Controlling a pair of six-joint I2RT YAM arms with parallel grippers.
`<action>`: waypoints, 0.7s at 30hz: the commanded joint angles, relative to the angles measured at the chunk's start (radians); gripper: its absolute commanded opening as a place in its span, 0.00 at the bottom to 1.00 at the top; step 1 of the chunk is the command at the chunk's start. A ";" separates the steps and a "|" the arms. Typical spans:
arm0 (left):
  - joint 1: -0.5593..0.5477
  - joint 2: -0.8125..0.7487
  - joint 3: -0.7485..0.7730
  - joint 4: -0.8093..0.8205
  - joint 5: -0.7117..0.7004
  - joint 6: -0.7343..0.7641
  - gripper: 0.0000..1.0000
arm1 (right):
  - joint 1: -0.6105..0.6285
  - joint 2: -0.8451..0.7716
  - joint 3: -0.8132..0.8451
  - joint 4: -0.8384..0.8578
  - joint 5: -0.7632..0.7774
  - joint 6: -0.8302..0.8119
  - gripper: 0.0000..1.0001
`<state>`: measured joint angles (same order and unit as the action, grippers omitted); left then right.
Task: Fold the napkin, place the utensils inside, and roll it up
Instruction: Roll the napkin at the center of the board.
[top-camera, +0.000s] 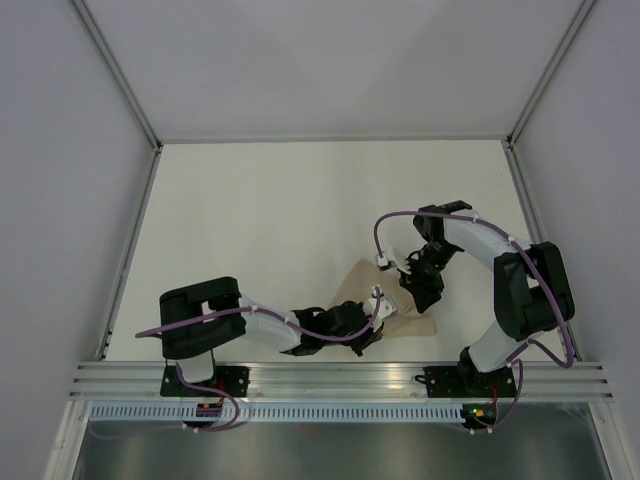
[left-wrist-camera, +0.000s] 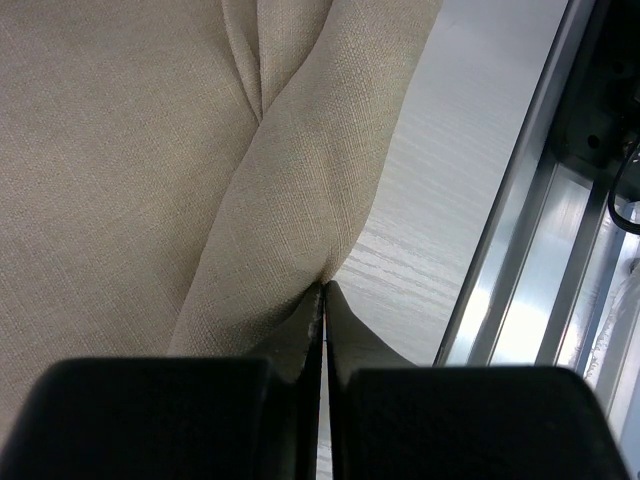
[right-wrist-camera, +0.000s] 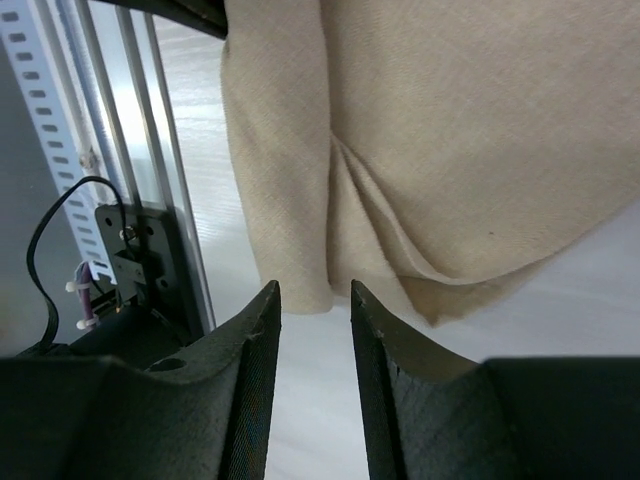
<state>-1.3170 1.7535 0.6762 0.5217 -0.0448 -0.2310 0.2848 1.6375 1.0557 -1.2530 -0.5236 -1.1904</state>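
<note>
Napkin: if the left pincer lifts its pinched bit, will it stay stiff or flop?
Probably floppy: the napkin bunches into soft folds where the left pincer pinches it. Likely light for its size; its matte weave should resist slipping.

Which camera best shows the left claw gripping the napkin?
Left wrist: close up, the left claw pinches a napkin fold. Top external shows only a small tan patch; right wrist shows cloth, not that grip.

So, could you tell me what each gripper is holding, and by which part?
The left gripper pinches a bunched fold of the napkin; the right gripper holds nothing.
</note>
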 joint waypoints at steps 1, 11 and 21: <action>0.009 -0.006 0.016 -0.052 0.010 -0.021 0.02 | -0.001 0.016 -0.023 -0.066 -0.050 -0.097 0.41; 0.013 0.003 0.025 -0.060 0.019 -0.021 0.02 | 0.005 0.016 -0.071 -0.060 -0.039 -0.129 0.47; 0.013 0.011 0.034 -0.065 0.025 -0.021 0.02 | 0.027 0.035 -0.117 0.055 -0.013 -0.071 0.47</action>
<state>-1.3090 1.7535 0.6895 0.4965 -0.0261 -0.2310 0.3038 1.6642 0.9451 -1.2488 -0.5175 -1.2510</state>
